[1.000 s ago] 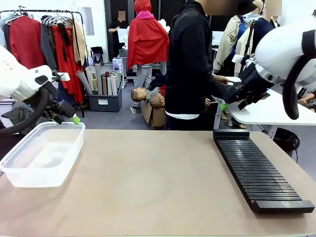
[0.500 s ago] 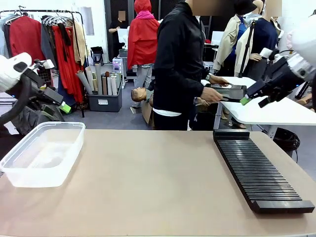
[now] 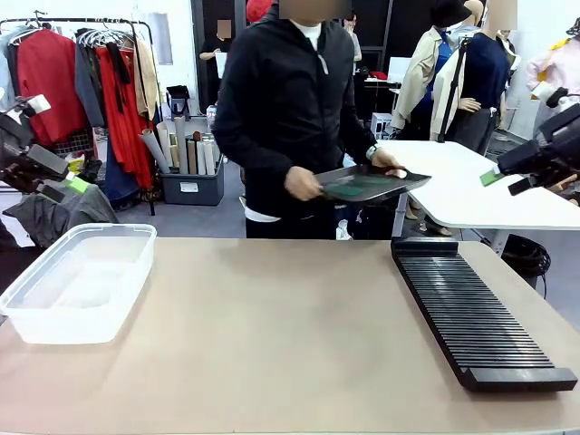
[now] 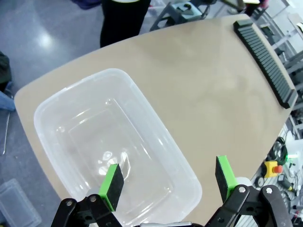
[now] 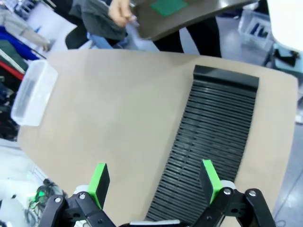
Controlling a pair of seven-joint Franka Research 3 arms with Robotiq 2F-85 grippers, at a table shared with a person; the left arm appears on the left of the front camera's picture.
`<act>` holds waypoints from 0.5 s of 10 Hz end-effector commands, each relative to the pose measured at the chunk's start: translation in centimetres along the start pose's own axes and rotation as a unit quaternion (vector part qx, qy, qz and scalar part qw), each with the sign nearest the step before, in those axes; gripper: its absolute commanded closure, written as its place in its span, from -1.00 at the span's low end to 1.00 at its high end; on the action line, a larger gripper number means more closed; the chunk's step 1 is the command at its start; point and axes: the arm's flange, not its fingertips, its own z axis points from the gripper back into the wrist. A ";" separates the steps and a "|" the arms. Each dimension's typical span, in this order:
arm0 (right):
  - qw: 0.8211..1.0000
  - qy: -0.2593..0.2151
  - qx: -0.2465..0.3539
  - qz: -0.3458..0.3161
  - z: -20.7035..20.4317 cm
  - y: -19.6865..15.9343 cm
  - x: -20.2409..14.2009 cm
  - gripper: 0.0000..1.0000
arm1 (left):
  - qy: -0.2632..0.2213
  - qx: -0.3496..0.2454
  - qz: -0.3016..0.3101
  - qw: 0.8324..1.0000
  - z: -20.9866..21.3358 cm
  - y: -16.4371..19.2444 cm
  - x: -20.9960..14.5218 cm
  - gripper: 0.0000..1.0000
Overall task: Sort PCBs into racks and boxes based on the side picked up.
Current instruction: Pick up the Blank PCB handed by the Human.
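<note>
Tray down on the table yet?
No, the person holds the tray up in the air behind the table.

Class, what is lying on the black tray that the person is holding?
A green PCB lies on the tray; anything beneath that board is covered, so how many there are is unclear.

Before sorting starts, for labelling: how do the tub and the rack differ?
The tub is clear plastic, the rack black. The tub is one deep hollow; the rack is low, with many narrow slots. The tub sits at the robot's left, the rack right. Both stand empty.
</note>
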 end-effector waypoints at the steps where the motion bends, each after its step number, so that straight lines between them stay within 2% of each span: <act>1: 0.998 -0.002 0.041 0.043 1.8 -1.5 -1.0 -1.00 | -0.006 -0.026 -0.036 0.999 0.6 0.9 -0.1 -1.00; 5: 0.997 0.006 0.047 0.057 3.6 -3.9 -2.1 -1.00 | -0.044 -0.036 -0.035 0.998 3.1 1.6 -0.8 -1.00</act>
